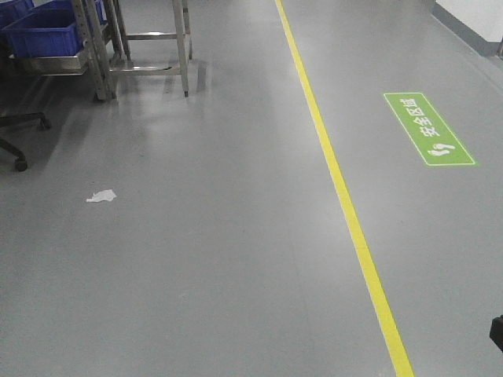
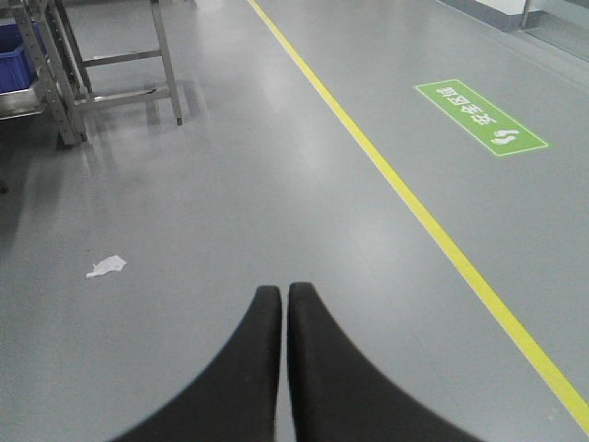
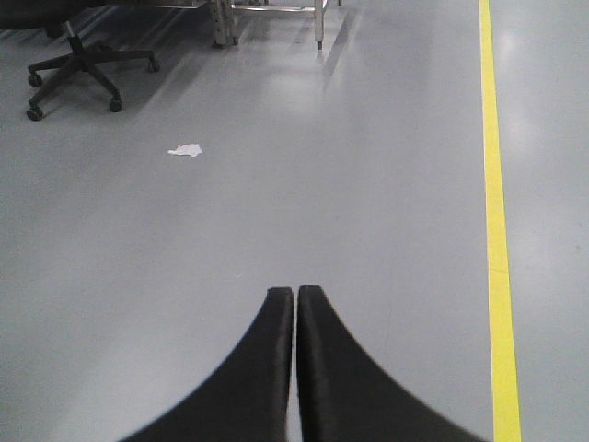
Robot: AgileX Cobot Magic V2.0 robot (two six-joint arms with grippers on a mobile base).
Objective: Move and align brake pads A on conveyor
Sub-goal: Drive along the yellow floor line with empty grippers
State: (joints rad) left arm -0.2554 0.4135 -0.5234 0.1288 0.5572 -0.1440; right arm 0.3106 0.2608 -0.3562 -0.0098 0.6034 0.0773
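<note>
The left gripper [image 2: 284,295] has its two black fingers [image 2: 248,368] pressed together, holding nothing. The right gripper [image 3: 295,296] is the same. Both hang over grey floor [image 2: 276,203]. A white scrap [image 2: 107,267] lies ahead and left of the fingers, a yellow line [image 2: 437,230] runs on their right. The pads and belt are out of sight

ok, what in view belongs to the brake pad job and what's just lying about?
Job: left gripper, right gripper, both shut, empty. No pads or conveyor in view.
Lying about: white scrap, yellow line, green floor sign, blue bins, steel frame, office chair.
</note>
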